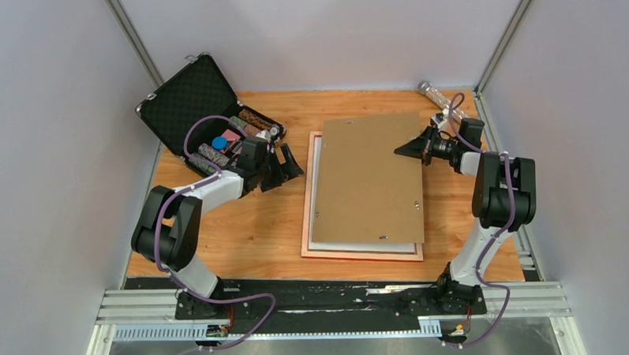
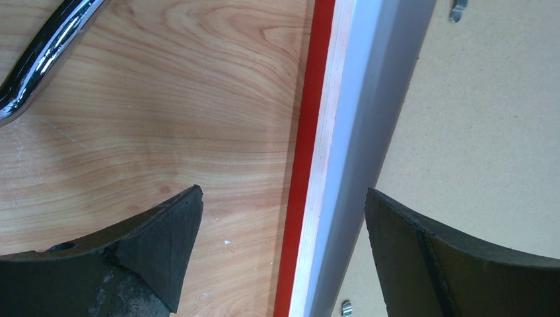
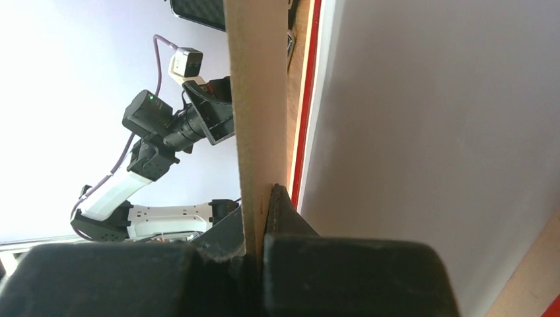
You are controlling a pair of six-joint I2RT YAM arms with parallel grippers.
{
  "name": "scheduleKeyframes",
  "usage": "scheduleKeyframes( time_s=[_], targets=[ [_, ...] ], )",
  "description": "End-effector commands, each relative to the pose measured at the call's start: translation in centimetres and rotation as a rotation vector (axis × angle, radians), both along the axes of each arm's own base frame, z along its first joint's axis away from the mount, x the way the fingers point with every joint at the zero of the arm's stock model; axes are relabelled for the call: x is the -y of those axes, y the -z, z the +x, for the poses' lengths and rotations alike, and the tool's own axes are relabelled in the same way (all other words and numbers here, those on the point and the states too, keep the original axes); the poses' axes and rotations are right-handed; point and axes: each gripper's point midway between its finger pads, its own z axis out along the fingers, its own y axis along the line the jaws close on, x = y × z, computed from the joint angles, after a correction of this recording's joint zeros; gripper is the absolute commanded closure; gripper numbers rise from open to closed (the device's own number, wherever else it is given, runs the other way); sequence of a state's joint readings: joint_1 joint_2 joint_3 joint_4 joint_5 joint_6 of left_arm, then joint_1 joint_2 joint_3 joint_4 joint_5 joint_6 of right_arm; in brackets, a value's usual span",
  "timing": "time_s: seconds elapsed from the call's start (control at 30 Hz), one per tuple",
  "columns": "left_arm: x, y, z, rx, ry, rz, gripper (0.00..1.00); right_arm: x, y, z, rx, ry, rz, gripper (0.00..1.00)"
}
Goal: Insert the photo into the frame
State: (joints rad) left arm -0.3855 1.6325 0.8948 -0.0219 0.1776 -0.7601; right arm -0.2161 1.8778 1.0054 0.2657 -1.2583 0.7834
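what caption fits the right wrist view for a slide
Right gripper clamped on the brown backing board, over the red-edged frame.

Soft, even overhead light fills the top view, leaving faint shadows on the table (image 1: 250, 227). In the left wrist view, glare streaks the chrome handle (image 2: 39, 53). The right wrist view's left half is blown out white; the near backing board (image 3: 261, 99) looks soft.

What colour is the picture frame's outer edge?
Bright red; the thin rectangular frame shows best in left wrist view.
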Motion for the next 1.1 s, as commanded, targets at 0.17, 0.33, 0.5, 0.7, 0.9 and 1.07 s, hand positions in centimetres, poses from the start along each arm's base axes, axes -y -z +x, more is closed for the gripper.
scheduleKeyframes(
  time_s=[0.17,0.33,0.5,0.7,0.9,1.07],
  targets=[
    [-0.3,-1.4,0.8,0.062,-0.010,0.000,0.00,-1.2,-0.2,0.1,-0.021,-0.074,0.056,1.00],
    [-0.4,-1.3,0.9,0.060,-0.012,0.000,0.00,-1.6,0.1,0.1,-0.025,-0.083,0.056,1.00],
    [-0.4,-1.2,0.8,0.058,-0.013,-0.001,0.00,-1.8,0.4,0.2,-0.028,-0.087,0.056,1.00],
    [-0.5,-1.2,0.9,0.059,-0.014,0.000,0.00,-2.0,0.7,0.3,-0.033,-0.093,0.057,1.00],
    [-0.5,-1.2,0.9,0.058,-0.013,-0.003,0.00,-2.3,1.2,0.3,-0.041,-0.100,0.056,1.00],
    [-0.5,-1.3,0.9,0.061,-0.015,-0.003,0.00,-2.3,1.5,0.4,-0.043,-0.100,0.051,1.00]
  ],
)
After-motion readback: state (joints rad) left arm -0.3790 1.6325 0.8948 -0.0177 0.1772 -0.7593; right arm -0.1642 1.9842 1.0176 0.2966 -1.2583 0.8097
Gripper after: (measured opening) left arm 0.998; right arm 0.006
